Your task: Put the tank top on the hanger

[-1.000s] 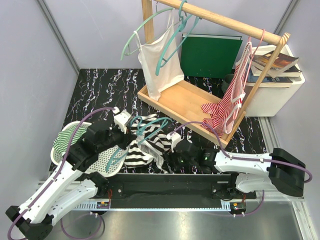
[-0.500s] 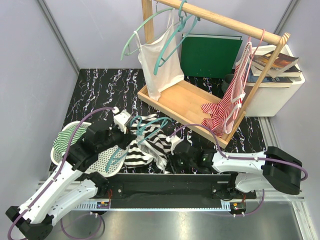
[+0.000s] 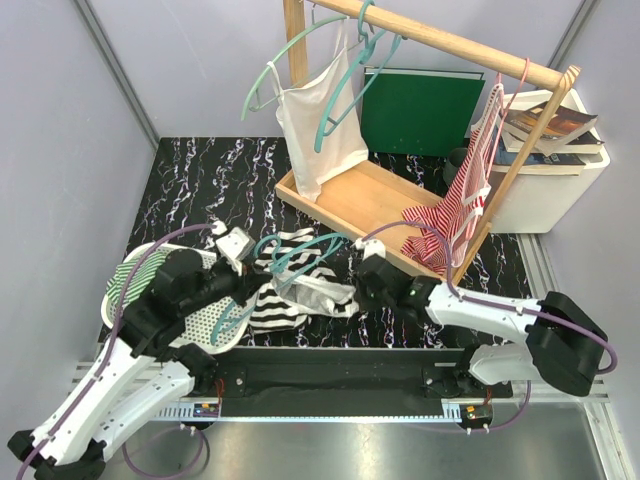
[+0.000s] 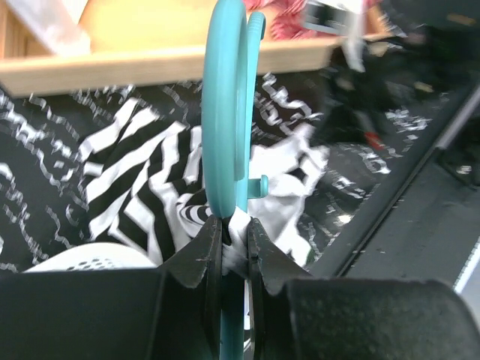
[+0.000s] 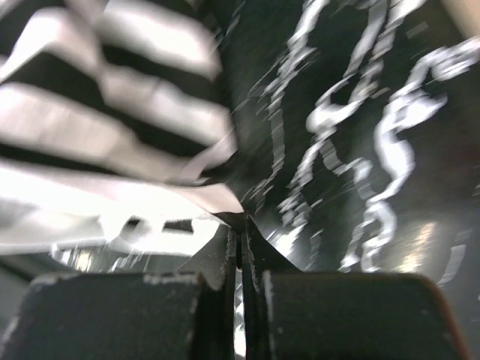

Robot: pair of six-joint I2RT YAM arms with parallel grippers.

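The black-and-white striped tank top (image 3: 290, 305) lies bunched on the dark marbled table, with the teal hanger (image 3: 300, 252) partly threaded through it. My left gripper (image 3: 248, 280) is shut on the hanger's bar, and a fold of white cloth is caught between the fingers. In the left wrist view the hanger (image 4: 223, 112) rises from that gripper (image 4: 235, 229) over the tank top (image 4: 142, 172). My right gripper (image 3: 358, 287) is shut on the tank top's right edge and stretches it sideways. In the blurred right wrist view the striped tank top (image 5: 112, 112) runs to the left from the right gripper (image 5: 240, 225).
A wooden rack (image 3: 440, 40) with a tray base (image 3: 370, 205) stands behind. It holds a white top (image 3: 320, 130) on teal hangers and a red-striped garment (image 3: 450, 215). A green binder (image 3: 420, 110) and a white box with books (image 3: 555, 160) are at the back right. A white perforated basket (image 3: 205, 325) sits at the left.
My right gripper shut on the tank top's edge and moved back and to the right, drawing the cloth out. The left arm shifted slightly left, still holding the hanger.
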